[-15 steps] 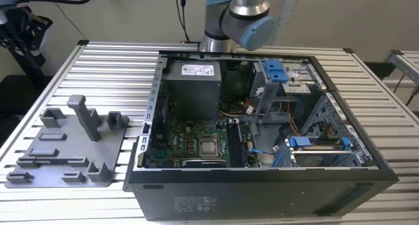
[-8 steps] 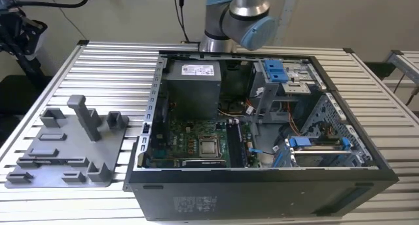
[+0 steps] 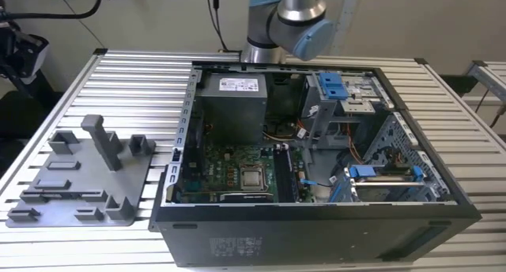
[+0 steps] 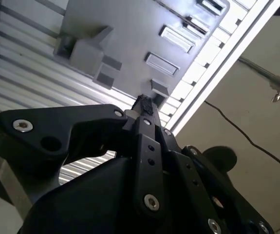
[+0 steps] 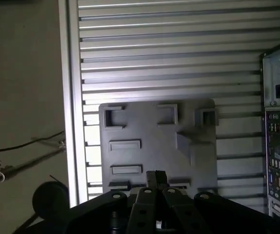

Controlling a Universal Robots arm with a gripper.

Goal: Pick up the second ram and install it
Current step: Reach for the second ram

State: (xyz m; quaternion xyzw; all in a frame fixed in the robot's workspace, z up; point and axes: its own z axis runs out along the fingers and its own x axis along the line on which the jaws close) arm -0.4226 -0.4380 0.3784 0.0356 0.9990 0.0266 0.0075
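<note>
My gripper (image 4: 144, 104) hangs above the grey fixture tray (image 4: 130, 29), its black fingertips pressed together with nothing visible between them. In the first wrist view the gripper (image 5: 155, 176) lies over the tray (image 5: 149, 131) near one of its edges, beside two shallow rectangular slots. The exterior view shows the tray (image 3: 79, 189) on the slatted table at the exterior view's left, beside the open computer case (image 3: 316, 165). The second ram lies in the tray's slots. Dark memory slots (image 3: 286, 171) run beside the processor socket (image 3: 253, 178); I cannot tell whether sticks stand in them.
Tall grey posts (image 3: 103, 138) rise from the tray. The arm's base (image 3: 288, 23) stands behind the case. Inside the case are a power supply (image 3: 231, 106) and blue drive brackets (image 3: 380, 172). The table's edge (image 5: 71, 97) drops to a floor with cables.
</note>
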